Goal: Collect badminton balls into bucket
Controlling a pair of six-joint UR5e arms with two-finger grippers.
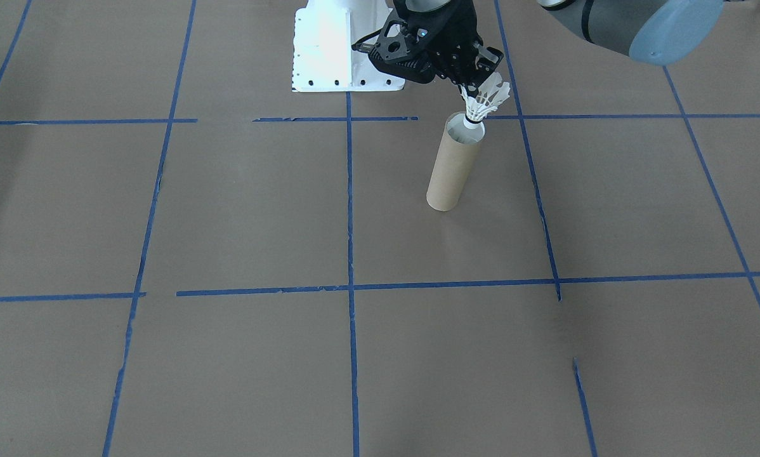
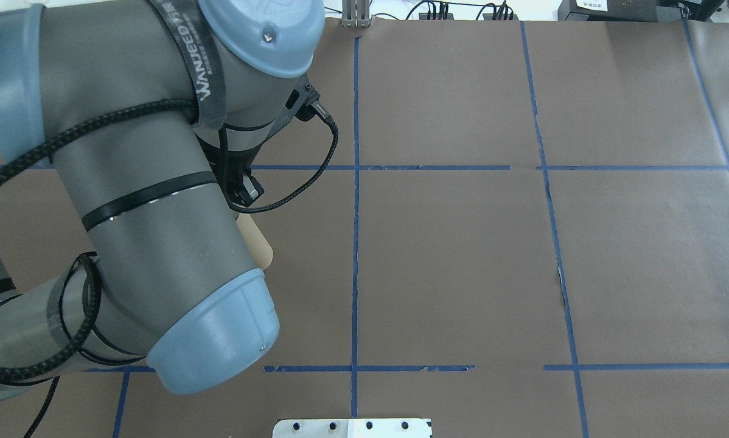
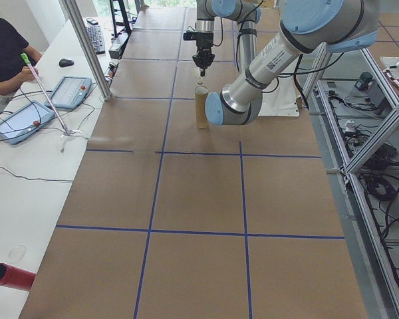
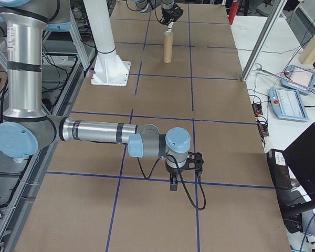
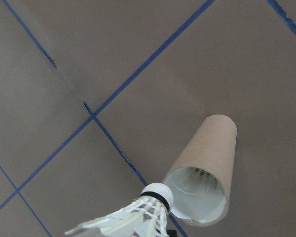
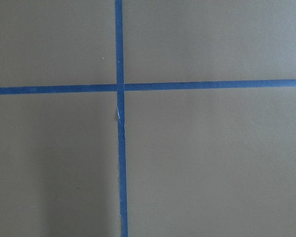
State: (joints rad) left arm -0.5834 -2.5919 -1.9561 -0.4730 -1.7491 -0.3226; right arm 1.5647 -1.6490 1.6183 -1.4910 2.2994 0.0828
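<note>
The white feathered shuttlecock point(image 1: 485, 100) hangs cork-down and tilted, its rounded tip at the mouth of the brown cardboard tube point(image 1: 454, 162). My left gripper point(image 1: 481, 81) is shut on its feather skirt. The left wrist view shows the shuttlecock point(image 5: 138, 219) just beside the rim of the tube point(image 5: 209, 148), whose pale inside is open to view. From overhead my left arm hides all but a sliver of the tube point(image 2: 261, 243). My right gripper point(image 4: 173, 184) points down at bare table, far from the tube point(image 4: 168, 46); I cannot tell whether it is open or shut.
The white robot base point(image 1: 329, 51) stands just behind the tube. Blue tape lines point(image 1: 349, 209) grid the brown table. A person point(image 3: 6, 53) sits at a side table with tablets point(image 3: 70, 92). A red cylinder point(image 3: 12, 276) lies at the near edge.
</note>
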